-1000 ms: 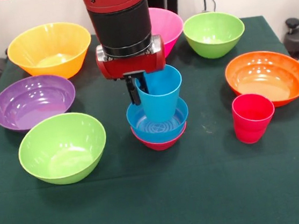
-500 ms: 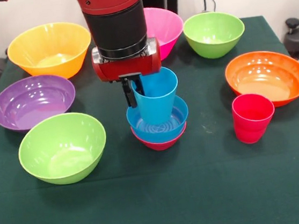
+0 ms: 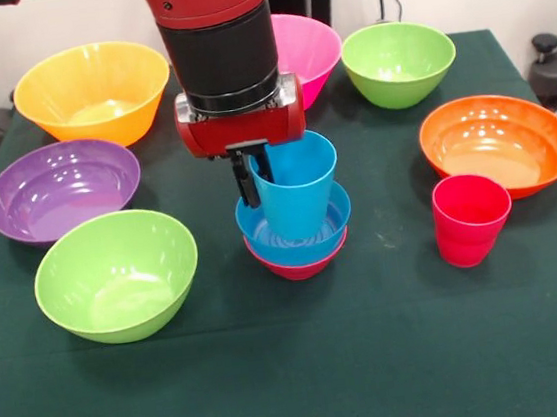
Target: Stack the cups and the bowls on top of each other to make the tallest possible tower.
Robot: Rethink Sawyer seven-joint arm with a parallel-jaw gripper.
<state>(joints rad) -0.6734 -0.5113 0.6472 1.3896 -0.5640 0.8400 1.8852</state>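
Note:
My gripper (image 3: 253, 176) is shut on the left rim of the light blue cup (image 3: 299, 191), with one finger outside the wall and one inside. The cup stands upright with its base down inside the small blue bowl (image 3: 332, 220). That bowl is nested in a small red bowl (image 3: 300, 266) at the table's middle, and these three make the tower. I cannot tell if the cup's base touches the bowl's floor. The red-pink cup (image 3: 471, 219) stands alone to the right.
Large bowls ring the stack: yellow-orange (image 3: 94, 92) at far left, pink (image 3: 311, 49) behind the arm, lime green (image 3: 399, 62) at far right, orange (image 3: 498, 143) at right, purple (image 3: 62, 188) at left, and another lime green (image 3: 115, 275) at near left.
The gripper and blue cup shifted slightly left, then sank a little deeper into the blue bowl. Nothing else moved.

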